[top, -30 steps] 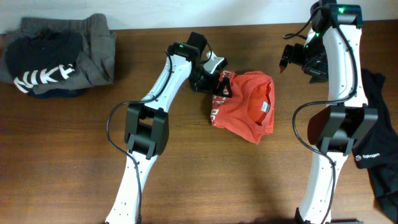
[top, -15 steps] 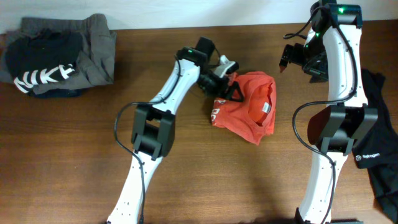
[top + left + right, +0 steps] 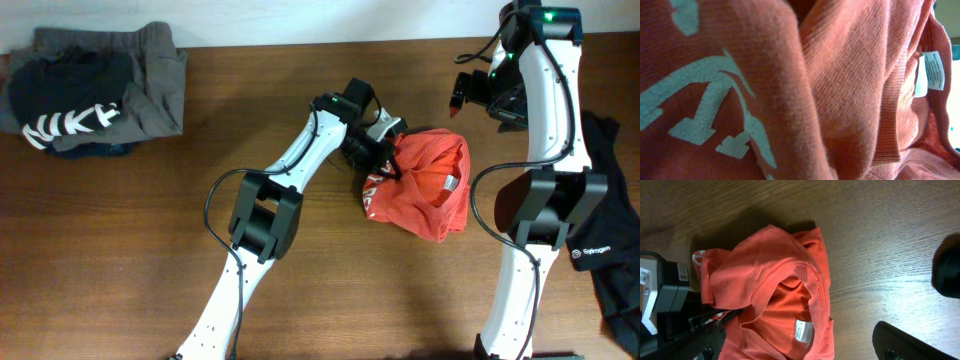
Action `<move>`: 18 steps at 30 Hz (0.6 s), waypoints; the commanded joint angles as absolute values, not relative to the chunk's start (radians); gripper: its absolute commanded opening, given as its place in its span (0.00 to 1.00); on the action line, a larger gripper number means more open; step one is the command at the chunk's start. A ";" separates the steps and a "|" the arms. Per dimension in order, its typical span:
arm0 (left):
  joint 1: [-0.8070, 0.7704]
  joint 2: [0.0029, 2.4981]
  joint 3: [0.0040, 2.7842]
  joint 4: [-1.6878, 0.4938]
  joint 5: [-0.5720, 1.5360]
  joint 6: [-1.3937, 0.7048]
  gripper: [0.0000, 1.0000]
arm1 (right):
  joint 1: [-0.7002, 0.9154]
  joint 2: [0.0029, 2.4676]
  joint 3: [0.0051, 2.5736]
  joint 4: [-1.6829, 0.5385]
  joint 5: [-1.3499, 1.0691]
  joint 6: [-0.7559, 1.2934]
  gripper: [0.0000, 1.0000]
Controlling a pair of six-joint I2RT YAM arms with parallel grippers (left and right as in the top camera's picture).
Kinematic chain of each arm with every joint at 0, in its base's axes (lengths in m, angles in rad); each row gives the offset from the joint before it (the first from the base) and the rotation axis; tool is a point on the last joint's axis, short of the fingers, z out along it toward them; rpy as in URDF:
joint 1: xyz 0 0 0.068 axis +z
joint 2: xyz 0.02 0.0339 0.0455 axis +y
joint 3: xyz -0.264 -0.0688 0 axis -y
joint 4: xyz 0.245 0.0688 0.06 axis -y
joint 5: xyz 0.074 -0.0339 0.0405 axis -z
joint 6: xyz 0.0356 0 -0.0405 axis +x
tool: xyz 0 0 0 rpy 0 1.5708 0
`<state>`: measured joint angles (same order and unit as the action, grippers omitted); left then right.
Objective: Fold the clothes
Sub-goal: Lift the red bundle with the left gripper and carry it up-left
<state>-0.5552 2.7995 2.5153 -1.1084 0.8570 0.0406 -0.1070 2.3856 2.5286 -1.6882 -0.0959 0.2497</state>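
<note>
The tabletop (image 3: 120, 230) is dark brown wood with a clear grain, and a pale strip of wall (image 3: 250, 20) runs along its far edge.

The shirt (image 3: 430, 190) lies crumpled right of centre, collar up, with its white label (image 3: 452, 185) showing inside the neck. The left pincer (image 3: 385, 165) is closed on the bunched left edge of the shirt, and the left arm (image 3: 300, 160) reaches in from the near left. The right pincer (image 3: 462, 95) hangs open above the tabletop, just beyond the shirt's far right corner and clear of it.

Only the overhead view shows the other clothes. A grey and black pile (image 3: 90, 90) with white lettering sits at the far left, well apart. A black garment (image 3: 600, 250) with a small white logo lies at the right edge, partly behind the right arm (image 3: 550, 120).

The left wrist view is filled with ribbed red fabric at close range, with pale print (image 3: 715, 100) on one fold, and its own fingers are hidden. The right wrist view looks down on the collar opening. It shows bare wood around the shirt and two dark fingers (image 3: 947, 272) at the bottom edge.
</note>
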 commanded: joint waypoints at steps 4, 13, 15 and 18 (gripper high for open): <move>-0.540 2.850 2.488 -1.065 0.781 0.038 0.00 | -0.104 2.376 2.538 -1.699 -0.094 0.239 0.99; -0.420 2.850 2.570 -0.999 0.780 0.070 0.00 | -0.104 2.376 2.537 -1.699 -0.094 0.239 0.99; -0.373 2.850 2.609 -0.987 0.749 0.081 0.00 | -0.104 2.376 2.537 -1.699 -0.094 0.239 0.99; -0.321 2.850 2.636 -0.970 0.736 0.084 0.00 | -0.104 2.376 2.535 -1.699 -0.094 0.239 0.99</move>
<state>-0.3904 2.8262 2.5870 -0.9882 0.8040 0.0509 -0.1070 2.3856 2.5286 -1.6932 -0.0959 0.2462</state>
